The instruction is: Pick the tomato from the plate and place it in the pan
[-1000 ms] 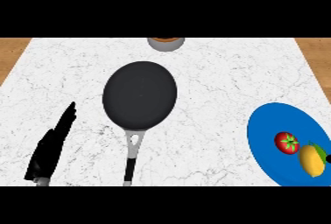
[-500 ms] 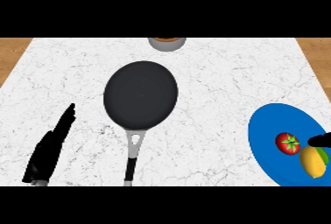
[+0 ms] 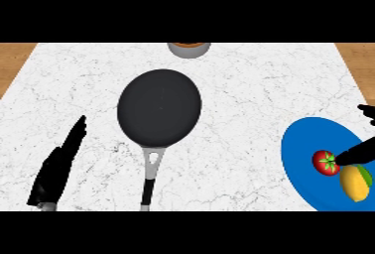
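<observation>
Tomato (image 3: 325, 162) on blue plate (image 3: 300, 149) meets right hand's (image 3: 360, 154) straight fingertips, hand unclenched.

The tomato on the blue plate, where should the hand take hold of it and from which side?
Grip the tomato around its round body, coming from above and the right, where the right hand is. A yellow fruit crowds its lower right, so fingers fit better across its left and upper sides.

Left hand (image 3: 60, 166) rests open, fingers straight; right hand (image 3: 360, 153) extends at the right edge
</observation>
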Motion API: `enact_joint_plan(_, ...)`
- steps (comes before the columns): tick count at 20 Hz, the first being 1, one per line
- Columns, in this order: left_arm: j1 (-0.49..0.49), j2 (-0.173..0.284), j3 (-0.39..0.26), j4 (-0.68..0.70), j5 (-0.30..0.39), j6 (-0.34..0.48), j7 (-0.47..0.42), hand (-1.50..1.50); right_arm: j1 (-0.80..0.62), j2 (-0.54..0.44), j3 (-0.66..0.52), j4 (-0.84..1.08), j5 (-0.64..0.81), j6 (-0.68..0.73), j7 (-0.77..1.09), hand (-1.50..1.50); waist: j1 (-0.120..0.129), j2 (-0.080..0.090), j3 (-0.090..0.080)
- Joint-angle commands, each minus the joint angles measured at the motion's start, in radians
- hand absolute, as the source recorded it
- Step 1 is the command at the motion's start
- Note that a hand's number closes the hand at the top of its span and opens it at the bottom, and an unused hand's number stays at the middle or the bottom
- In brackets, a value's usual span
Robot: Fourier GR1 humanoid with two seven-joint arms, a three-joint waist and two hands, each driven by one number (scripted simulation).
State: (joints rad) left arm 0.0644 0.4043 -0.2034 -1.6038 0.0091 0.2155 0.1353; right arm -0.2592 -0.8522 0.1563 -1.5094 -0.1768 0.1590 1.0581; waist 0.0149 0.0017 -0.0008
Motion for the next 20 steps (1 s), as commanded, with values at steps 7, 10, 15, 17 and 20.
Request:
enact_joint_plan(7, 0.004, 0.0, 0.048, 0.01, 0.001, -0.044, -0.021, 0.0, -0.122, 0.069, 0.082, 0.078, -0.011, 0.089, 0.182, -1.5, -0.002, -0.001, 0.0)
enact_joint_plan(10, -0.011, -0.001, 0.051, 0.008, 0.004, -0.058, -0.01, 0.0, -0.139, 0.069, 0.113, 0.162, 0.004, 0.111, 0.161, -1.5, -0.001, 0.001, 0.0)
enact_joint_plan(15, 0.01, -0.008, 0.067, -0.009, -0.012, -0.055, 0.008, 0.0, -0.108, 0.091, 0.136, 0.123, 0.022, 0.087, 0.198, -1.5, -0.009, -0.003, 0.0)
enact_joint_plan(17, 0.019, -0.021, 0.048, -0.02, -0.024, -0.058, 0.002, 0.0, -0.123, 0.107, 0.149, 0.228, 0.05, 0.096, 0.14, -1.5, -0.003, -0.001, 0.001)
enact_joint_plan(20, -0.012, -0.05, 0.056, 0.043, -0.047, -0.042, -0.023, 0.0, -0.098, 0.117, 0.155, 0.158, 0.028, 0.084, 0.2, -1.5, -0.015, -0.003, 0.0)
